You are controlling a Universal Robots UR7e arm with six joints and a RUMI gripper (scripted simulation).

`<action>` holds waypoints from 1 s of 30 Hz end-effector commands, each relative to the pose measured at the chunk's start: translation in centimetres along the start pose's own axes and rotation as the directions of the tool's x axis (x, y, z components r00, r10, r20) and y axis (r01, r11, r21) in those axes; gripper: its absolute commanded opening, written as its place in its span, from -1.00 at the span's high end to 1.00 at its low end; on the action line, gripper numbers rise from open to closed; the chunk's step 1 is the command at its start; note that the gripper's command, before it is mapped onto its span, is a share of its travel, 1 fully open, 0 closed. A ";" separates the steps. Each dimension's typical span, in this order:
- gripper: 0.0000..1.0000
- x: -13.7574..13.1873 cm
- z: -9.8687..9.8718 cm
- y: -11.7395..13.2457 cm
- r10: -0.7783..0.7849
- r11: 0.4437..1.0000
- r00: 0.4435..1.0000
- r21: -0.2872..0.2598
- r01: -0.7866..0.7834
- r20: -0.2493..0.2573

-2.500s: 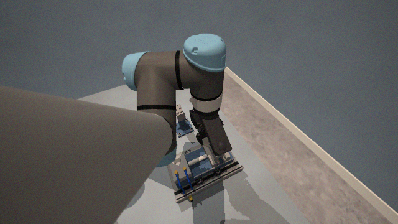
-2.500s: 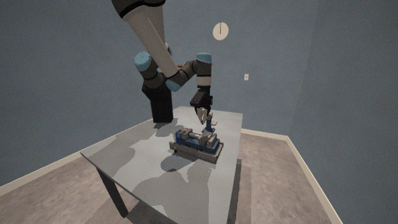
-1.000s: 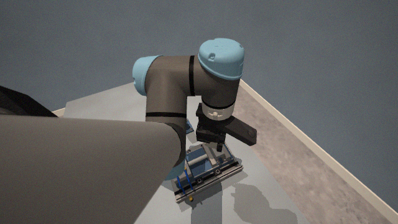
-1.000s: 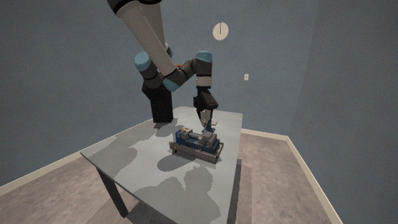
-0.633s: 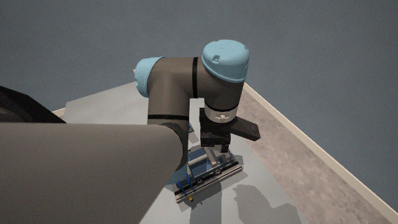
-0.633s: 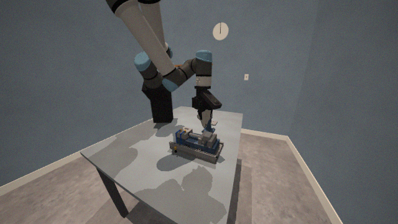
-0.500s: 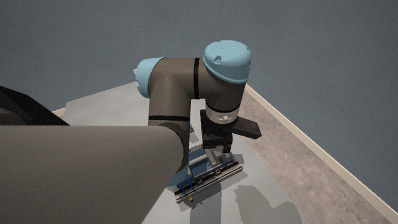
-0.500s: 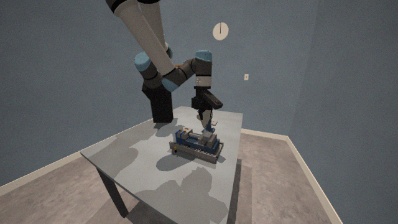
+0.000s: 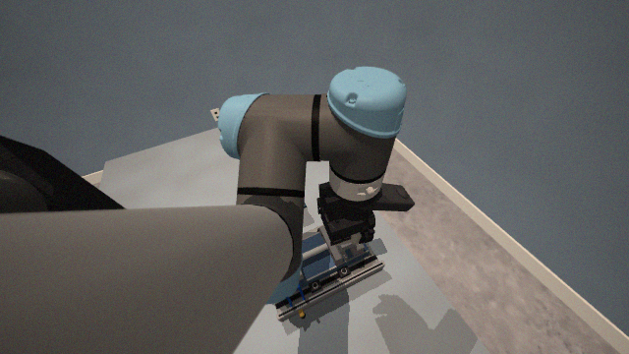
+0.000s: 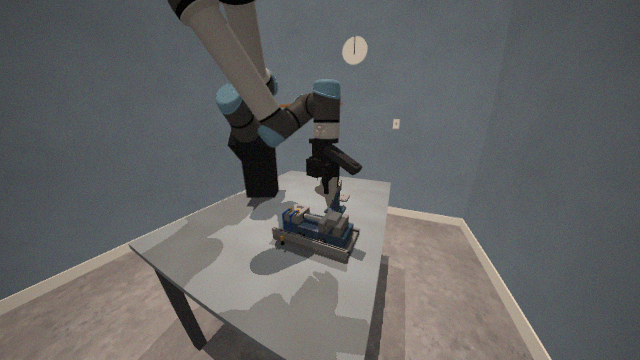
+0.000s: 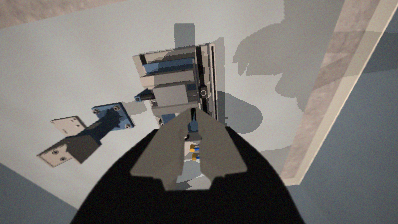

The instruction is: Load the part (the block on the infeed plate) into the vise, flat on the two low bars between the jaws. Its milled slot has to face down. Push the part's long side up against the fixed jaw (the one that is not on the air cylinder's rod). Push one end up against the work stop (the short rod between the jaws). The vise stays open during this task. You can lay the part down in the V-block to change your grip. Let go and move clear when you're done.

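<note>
Looks like the seating stage, with the pincer [image 9: 366, 239] [image 10: 330, 207] [image 11: 194, 108] closed on nothing. Can see the block [image 10: 334, 219] [image 11: 171, 95] just beyond its tips, in the vise [image 9: 314, 264] [image 10: 315, 231] [image 11: 170, 66]. Probably needs nudging against jaw and stop, then clearing. Stands below the pincer on a shadowed grey bench [image 9: 408, 275] [image 10: 225, 280] [image 11: 75, 75], within blue walls [image 9: 516, 98] [image 10: 430, 75] [image 11: 360, 165].

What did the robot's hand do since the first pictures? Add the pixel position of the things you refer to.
Seen from above, the gripper [image 9: 348, 248] [image 10: 328, 208] [image 11: 194, 108] moved right and a bit down the picture. It also turned: the black part sticking out by its wrist [image 9: 397, 197] [image 10: 345, 161] swung from pointing down the picture to pointing right. I can't see anything grabbed or let go. The vise [image 9: 316, 265] [image 10: 325, 235] [image 11: 170, 66] stayed put.
</note>
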State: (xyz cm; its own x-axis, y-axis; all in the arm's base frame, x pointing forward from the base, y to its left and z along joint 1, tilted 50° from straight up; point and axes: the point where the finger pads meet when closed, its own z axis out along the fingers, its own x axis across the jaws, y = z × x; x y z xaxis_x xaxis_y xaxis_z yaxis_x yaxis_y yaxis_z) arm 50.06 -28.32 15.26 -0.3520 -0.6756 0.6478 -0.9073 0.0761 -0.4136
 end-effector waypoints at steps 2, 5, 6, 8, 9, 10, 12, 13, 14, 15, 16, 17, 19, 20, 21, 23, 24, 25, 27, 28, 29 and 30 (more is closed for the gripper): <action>1.00 0.4 0.0 -0.3 -0.086 0.996 0.996 0.007 0.086 0.002; 1.00 0.4 0.0 -0.3 -0.088 0.996 0.996 0.007 0.088 0.002; 1.00 0.4 0.0 -0.3 -0.090 0.996 0.996 0.007 0.090 0.002; 1.00 0.4 0.0 -0.3 -0.092 0.996 0.996 0.006 0.092 0.002; 1.00 0.4 0.0 -0.3 -0.092 0.996 0.996 0.006 0.092 0.002; 1.00 0.4 0.0 -0.3 -0.092 0.996 0.996 0.006 0.092 0.002; 1.00 0.3 0.0 -0.3 -0.092 0.996 0.996 0.006 0.092 0.002; 1.00 0.3 0.0 -0.3 -0.092 0.996 0.996 0.006 0.092 0.002; 1.00 0.3 0.0 -0.3 -0.092 0.996 0.996 0.006 0.092 0.002; 1.00 0.3 0.0 -0.3 -0.092 0.996 0.996 0.006 0.092 0.002; 1.00 0.3 0.0 -0.3 -0.092 0.996 0.996 0.006 0.092 0.002; 1.00 0.3 0.0 -0.3 -0.092 0.996 0.996 0.006 0.092 0.002; 1.00 0.3 0.0 -0.3 -0.092 0.996 0.996 0.006 0.092 0.002; 1.00 0.3 0.0 -0.3 -0.092 0.996 0.996 0.006 0.092 0.002; 1.00 0.3 0.0 -0.3 -0.092 0.996 0.996 0.006 0.092 0.002; 1.00 0.3 0.0 -0.3 -0.092 0.996 0.996 0.006 0.092 0.002; 1.00 0.3 0.0 -0.3 -0.092 0.996 0.996 0.006 0.092 0.002; 1.00 0.3 0.0 -0.3 -0.092 0.996 0.996 0.006 0.092 0.002; 1.00 0.3 0.0 -0.3 -0.092 0.996 0.996 0.006 0.092 0.002; 1.00 0.3 0.0 -0.3 -0.092 0.996 0.996 0.006 0.092 0.002; 1.00 0.3 0.0 -0.3 -0.092 0.996 0.996 0.006 0.092 0.002; 1.00 0.3 0.0 -0.3 -0.092 0.996 0.996 0.006 0.092 0.002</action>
State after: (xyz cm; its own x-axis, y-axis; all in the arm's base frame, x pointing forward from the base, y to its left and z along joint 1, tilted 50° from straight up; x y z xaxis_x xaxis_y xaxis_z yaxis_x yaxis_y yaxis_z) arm 50.13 -28.40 15.32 -0.2623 -0.6832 0.6816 -0.9361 0.0084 -0.3517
